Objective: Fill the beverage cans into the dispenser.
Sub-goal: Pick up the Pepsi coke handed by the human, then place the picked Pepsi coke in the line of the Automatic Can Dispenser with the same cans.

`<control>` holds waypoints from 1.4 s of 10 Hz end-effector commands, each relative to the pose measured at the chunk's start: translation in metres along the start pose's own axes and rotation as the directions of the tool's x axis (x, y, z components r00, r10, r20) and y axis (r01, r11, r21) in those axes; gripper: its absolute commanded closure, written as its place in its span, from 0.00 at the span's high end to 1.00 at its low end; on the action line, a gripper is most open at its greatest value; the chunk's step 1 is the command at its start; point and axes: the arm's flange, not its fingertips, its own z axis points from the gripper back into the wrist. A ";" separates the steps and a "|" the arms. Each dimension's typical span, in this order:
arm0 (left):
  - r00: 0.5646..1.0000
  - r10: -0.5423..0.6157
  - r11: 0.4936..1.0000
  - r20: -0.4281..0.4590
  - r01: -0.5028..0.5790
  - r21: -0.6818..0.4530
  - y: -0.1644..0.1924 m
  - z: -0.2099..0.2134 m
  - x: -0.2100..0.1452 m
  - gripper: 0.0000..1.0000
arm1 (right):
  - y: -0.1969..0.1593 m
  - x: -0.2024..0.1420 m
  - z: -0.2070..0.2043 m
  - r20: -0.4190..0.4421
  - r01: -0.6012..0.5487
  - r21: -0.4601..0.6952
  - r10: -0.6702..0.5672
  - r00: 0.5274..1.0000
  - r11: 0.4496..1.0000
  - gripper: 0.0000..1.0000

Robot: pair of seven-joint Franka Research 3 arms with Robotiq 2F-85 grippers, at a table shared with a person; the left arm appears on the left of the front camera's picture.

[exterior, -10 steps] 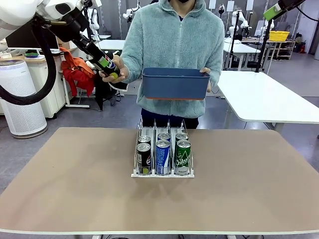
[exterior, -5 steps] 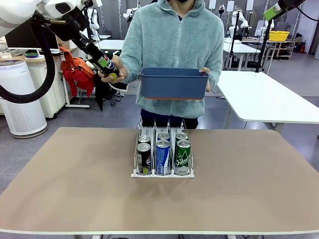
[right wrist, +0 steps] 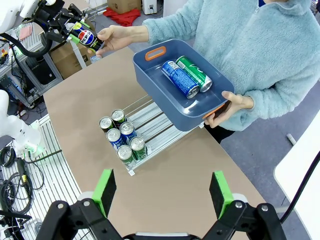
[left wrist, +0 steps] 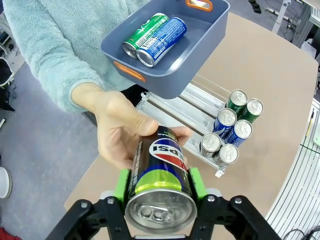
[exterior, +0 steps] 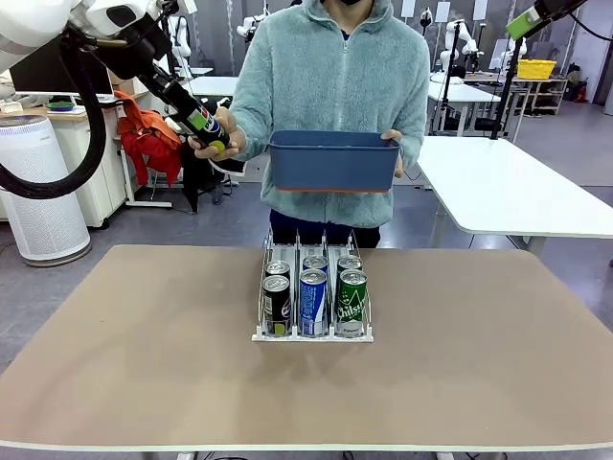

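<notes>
**Operator:** What has the left gripper [left wrist: 159,186] got?

**Spotter:** You have its green pads [left wrist: 121,184] clamped on either side of a black can [left wrist: 162,167], just below the silver top. The can hangs tilted in the air, past the far left of the table [exterior: 144,364]. The person's hand [left wrist: 117,132] is wrapped around the can's other end. You can't quite tell whether that hand grips it or merely rests on it.

**Operator:** And the right gripper [right wrist: 162,192]?

**Spotter:** Yours stands wide apart with nothing between the fingers, high over the table and looking down.

**Operator:** The other cans?

**Spotter:** A green can [right wrist: 195,73] and a blue can [right wrist: 179,78] lie side by side in the dark blue bin [exterior: 335,163]. The person holds the bin one-handed at the table's far edge, behind the dispenser [exterior: 311,335]. The dispenser sits mid-table. Six cans [exterior: 313,303] stand at its near end, two per lane: black, blue, green.
</notes>
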 end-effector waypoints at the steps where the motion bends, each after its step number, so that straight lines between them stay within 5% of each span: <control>1: 1.000 0.008 1.000 0.007 -0.008 -0.003 0.000 -0.001 -0.001 0.51 | 0.001 0.000 -0.001 0.000 0.003 0.004 -0.003 1.000 1.000 1.00; 14: 1.000 0.008 1.000 0.007 -0.008 -0.003 0.000 -0.001 -0.001 0.51 | 0.001 0.000 -0.001 0.000 0.003 0.004 -0.003 1.000 1.000 1.00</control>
